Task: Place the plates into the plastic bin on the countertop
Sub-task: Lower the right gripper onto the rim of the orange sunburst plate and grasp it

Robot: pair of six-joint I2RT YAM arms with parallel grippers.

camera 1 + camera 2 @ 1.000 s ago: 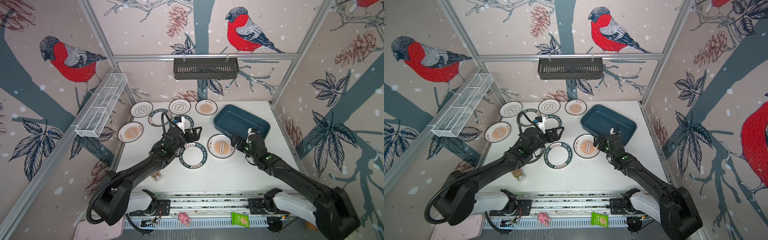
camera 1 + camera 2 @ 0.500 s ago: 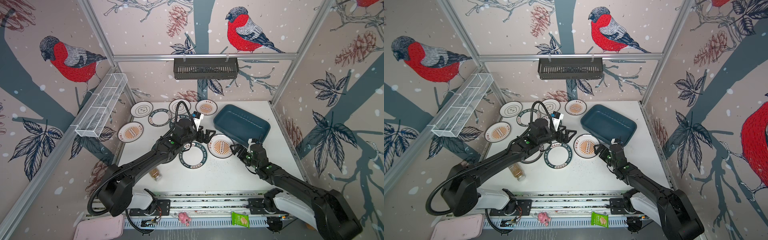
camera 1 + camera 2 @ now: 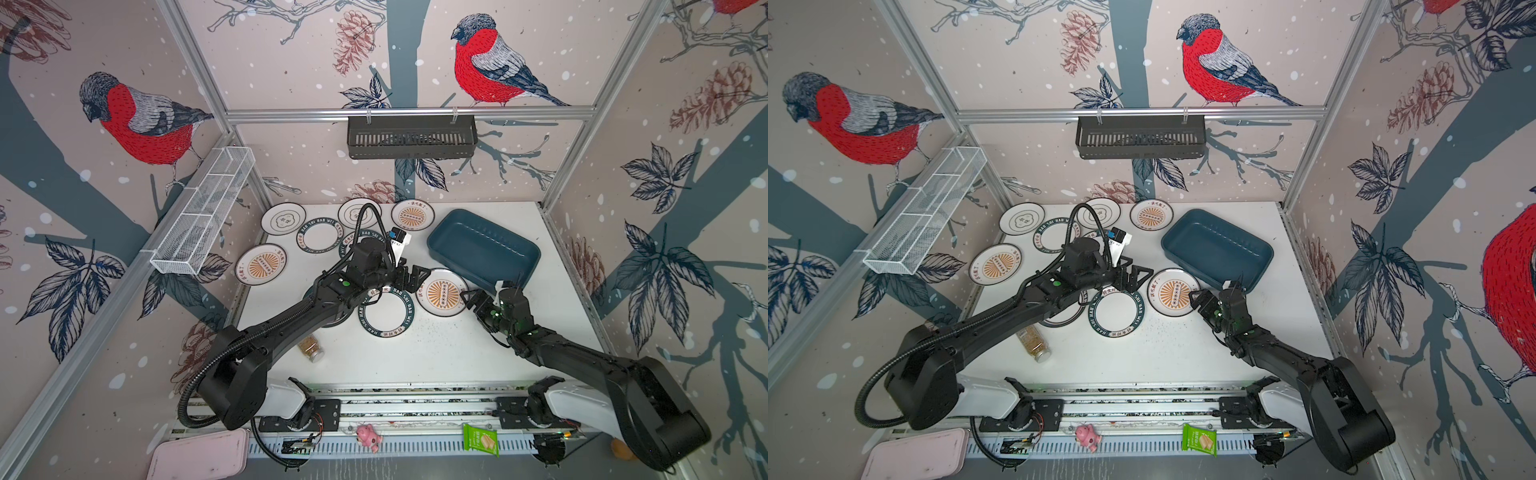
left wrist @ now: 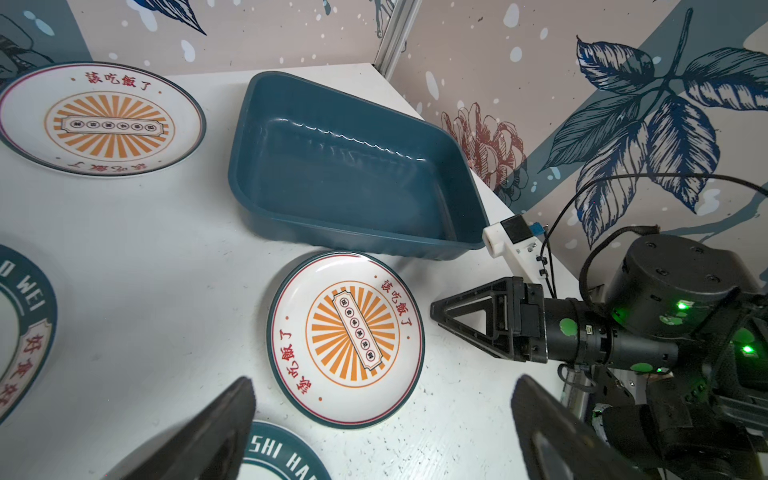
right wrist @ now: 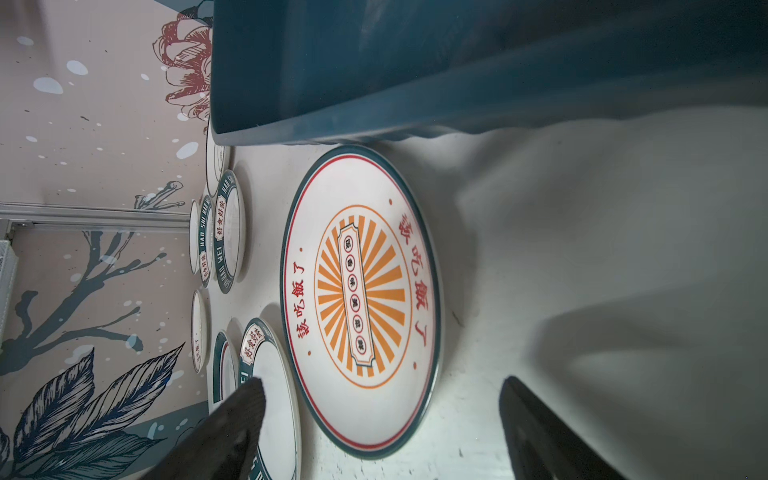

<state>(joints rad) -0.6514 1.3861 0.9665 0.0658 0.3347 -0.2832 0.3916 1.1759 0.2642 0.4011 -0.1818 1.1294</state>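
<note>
Left wrist view: sunburst plate (image 4: pixel 345 338) lies flat on the tabletop (image 4: pixel 145 249), just beside the blue bin (image 4: pixel 353 239). At one edge the left gripper (image 3: pixel 415 277) hovers, fingers (image 4: pixel 216 428) spread wide, holding nothing. At the opposite edge the right gripper (image 3: pixel 471 300) sits low, fingers apart, gripping nothing.

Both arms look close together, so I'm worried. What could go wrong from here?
The left gripper and right gripper, both open, flank the same sunburst plate; they could collide. That plate lies flat beside the plastic bin; a gripper may shove it against the bin instead of lifting.
</note>
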